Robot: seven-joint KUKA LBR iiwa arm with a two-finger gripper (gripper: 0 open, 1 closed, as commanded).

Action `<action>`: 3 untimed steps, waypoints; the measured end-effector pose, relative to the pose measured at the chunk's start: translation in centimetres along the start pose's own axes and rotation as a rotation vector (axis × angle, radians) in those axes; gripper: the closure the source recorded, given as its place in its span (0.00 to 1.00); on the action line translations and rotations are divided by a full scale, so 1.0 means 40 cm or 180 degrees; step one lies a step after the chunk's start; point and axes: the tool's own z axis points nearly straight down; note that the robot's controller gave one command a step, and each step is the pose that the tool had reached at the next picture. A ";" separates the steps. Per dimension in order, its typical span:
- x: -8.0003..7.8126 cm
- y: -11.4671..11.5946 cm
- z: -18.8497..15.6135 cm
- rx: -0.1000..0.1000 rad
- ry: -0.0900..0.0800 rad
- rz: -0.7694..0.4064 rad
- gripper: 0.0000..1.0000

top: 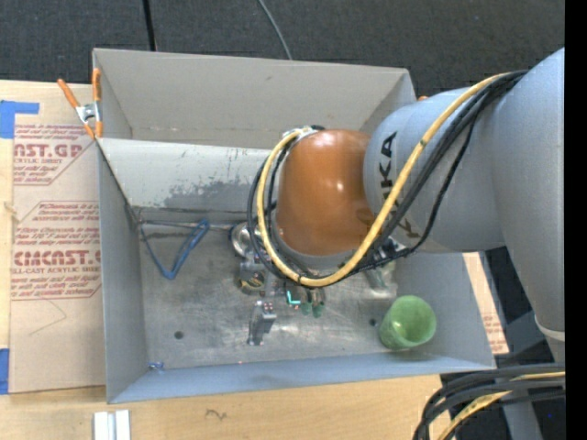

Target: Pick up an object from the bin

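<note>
Near wall first: you've got a tiny blue scrap in the near-left corner of the bin, and a green rounded lump on the floor in the near-right corner, close to the right wall. At mid-floor the gripper sits low under the arm's orange cover, with yellow and black cables looped round that cover. Can't tell whether the gripper is released, clenched or grasping anything, because the cover hides most of it. A small grey metal bit lies right at its near side, and I can't tell whether it's loose or part of the tool. The green lump is well apart from the gripper, off to the right. Next back, a silvery ring lies on the floor just left of the cover's edge, partly behind the cables. It's the closest clearly loose thing to the gripper. Further left, a blue bent wire, V-shaped, lies at the foot of the scuffed, sloping far wall, well apart from the gripper.
</note>
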 end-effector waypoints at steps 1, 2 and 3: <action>-0.073 -0.136 0.203 -0.0029 -0.0109 -0.0902 0.00; -0.240 -0.097 0.061 0.0001 -0.0069 -0.1094 0.00; -0.110 -0.083 0.191 0.0001 -0.0136 -0.1477 0.00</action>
